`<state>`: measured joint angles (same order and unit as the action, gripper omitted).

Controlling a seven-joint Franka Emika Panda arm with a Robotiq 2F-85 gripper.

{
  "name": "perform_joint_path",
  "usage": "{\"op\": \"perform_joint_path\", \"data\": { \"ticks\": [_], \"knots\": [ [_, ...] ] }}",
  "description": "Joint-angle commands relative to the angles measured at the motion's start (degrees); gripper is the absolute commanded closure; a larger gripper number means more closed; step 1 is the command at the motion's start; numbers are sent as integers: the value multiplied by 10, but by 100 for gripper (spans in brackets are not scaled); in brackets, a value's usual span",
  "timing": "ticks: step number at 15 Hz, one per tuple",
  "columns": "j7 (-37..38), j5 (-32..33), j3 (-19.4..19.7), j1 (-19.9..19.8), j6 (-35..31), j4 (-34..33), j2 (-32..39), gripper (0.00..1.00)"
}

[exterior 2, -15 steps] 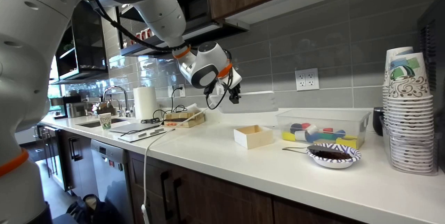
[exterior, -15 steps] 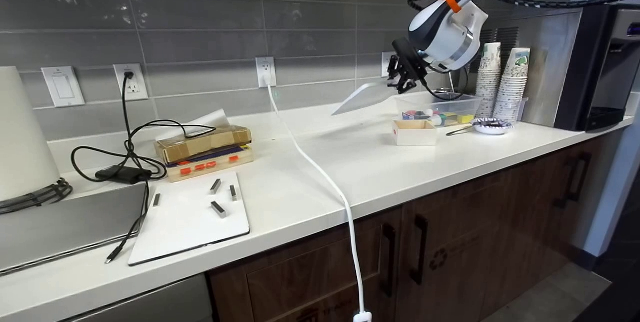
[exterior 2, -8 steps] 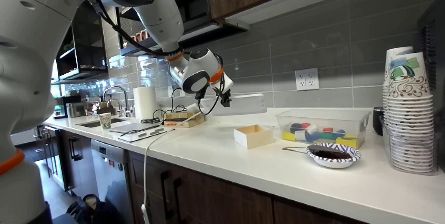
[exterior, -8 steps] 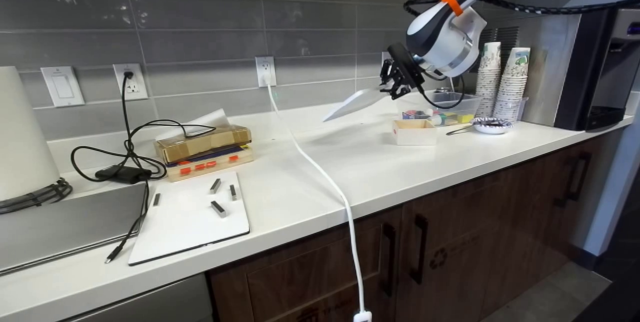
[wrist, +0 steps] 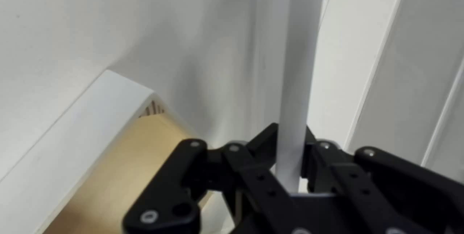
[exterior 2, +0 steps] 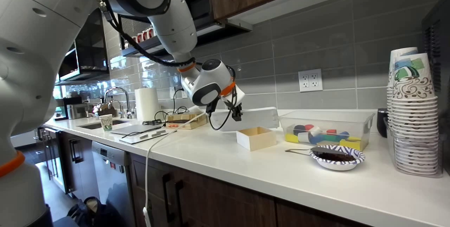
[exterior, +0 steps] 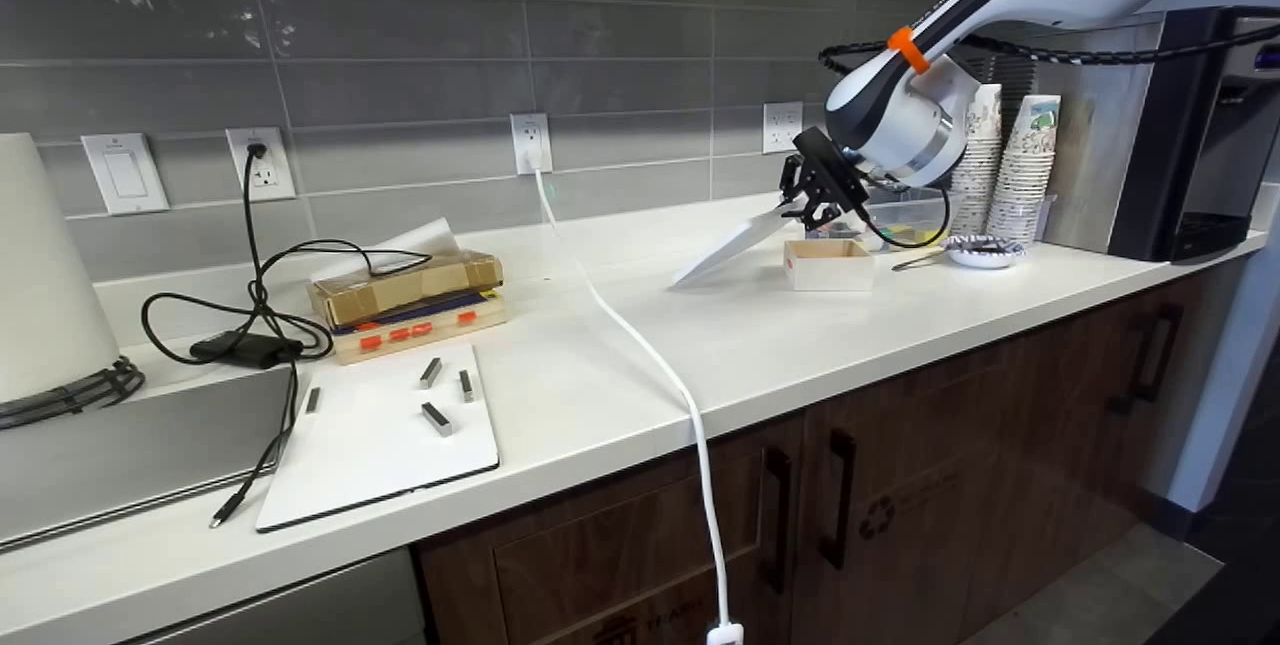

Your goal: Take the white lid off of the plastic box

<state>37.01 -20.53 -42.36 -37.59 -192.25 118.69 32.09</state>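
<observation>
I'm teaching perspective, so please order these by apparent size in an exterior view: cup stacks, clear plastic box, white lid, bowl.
1. Cup stacks
2. Clear plastic box
3. White lid and bowl: too alike to rank; lid partly hidden, bowl nearer the camera.

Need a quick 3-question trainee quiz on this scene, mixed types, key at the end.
1. Multiple choice: what is the gripper holding?
A) a paper cup
B) the white lid
C) the paper towel roll

2. True or false: the white lid is lying flat on the counter.

3. Count: in an exterior view, how many small dark-topped pieces lie on the white board?

Key:
1. B
2. False; it is held at a tilt, sloping down from the gripper.
3. Four
</observation>
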Motion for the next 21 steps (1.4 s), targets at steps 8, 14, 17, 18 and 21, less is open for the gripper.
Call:
{"op": "perform_joint_path", "data": {
  "ticks": [8, 14, 17, 18, 21],
  "knots": [
    [-3, -4, 60, 38, 11, -16, 10, 63],
    [1, -6, 75, 51, 15, -14, 6, 21],
    [4, -6, 65, 42, 10, -12, 2, 1],
    [5, -6, 62, 38, 8, -11, -1, 0],
    [7, -7, 56, 31, 6, -10, -10, 0]
  ]
}}
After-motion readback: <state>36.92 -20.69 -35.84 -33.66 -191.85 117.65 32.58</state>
